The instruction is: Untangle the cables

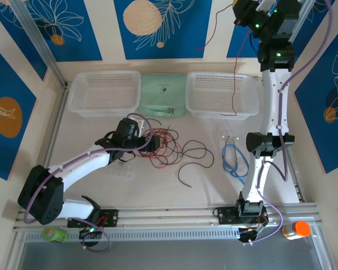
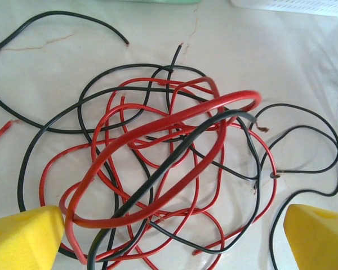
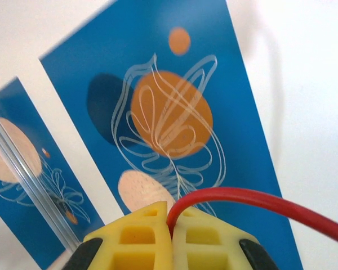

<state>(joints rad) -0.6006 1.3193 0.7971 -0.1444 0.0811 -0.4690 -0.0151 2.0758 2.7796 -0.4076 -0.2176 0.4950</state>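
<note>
White bench (image 1: 158, 191), blue patterned walls behind. My left end effector (image 2: 169, 242) stands wide over the cables (image 2: 169, 152), a red-and-black tangle at mid-bench whose near loops run off frame. My right end effector (image 3: 172, 225), raised far right, pinches one red strand (image 3: 259, 198). Its lower end, by the basket (image 1: 194, 107), is hard to trace.

White table (image 1: 158, 194) carries 2 baskets (image 1: 104, 93), a green pouch (image 1: 163, 94), tangled cables (image 1: 164, 147), a blue coil (image 1: 235, 159).
</note>
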